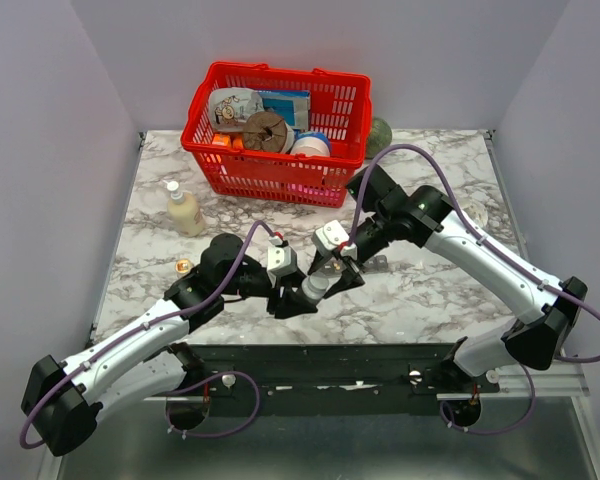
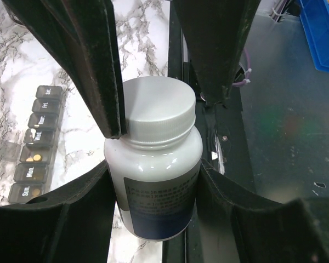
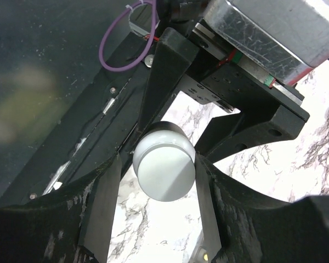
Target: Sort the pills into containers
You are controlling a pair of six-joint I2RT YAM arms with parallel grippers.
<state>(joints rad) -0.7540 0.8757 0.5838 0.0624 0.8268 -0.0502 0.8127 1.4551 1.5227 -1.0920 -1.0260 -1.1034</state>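
A white pill bottle [image 2: 153,181] with a white screw cap [image 2: 159,107] lies between my left gripper's [image 1: 292,295] jaws, which are shut on its labelled body above the table's front edge. My right gripper [image 3: 162,170] stands around the cap [image 3: 164,167]. One finger [image 2: 107,82] touches the cap and the other [image 2: 214,66] shows a thin gap, so it is open. The containers [image 2: 35,145], a dark strip of day-marked compartments, lie on the marble to the left in the left wrist view. Yellow pills [image 2: 37,158] show in one open compartment and through one lid.
A red basket [image 1: 335,100] full of groceries stands at the back of the marble table [image 1: 430,300]. A small bottle of cream liquid [image 1: 183,210] stands at the left, with a tiny orange item [image 1: 183,266] near it. A dark rail [image 1: 360,360] runs along the front edge.
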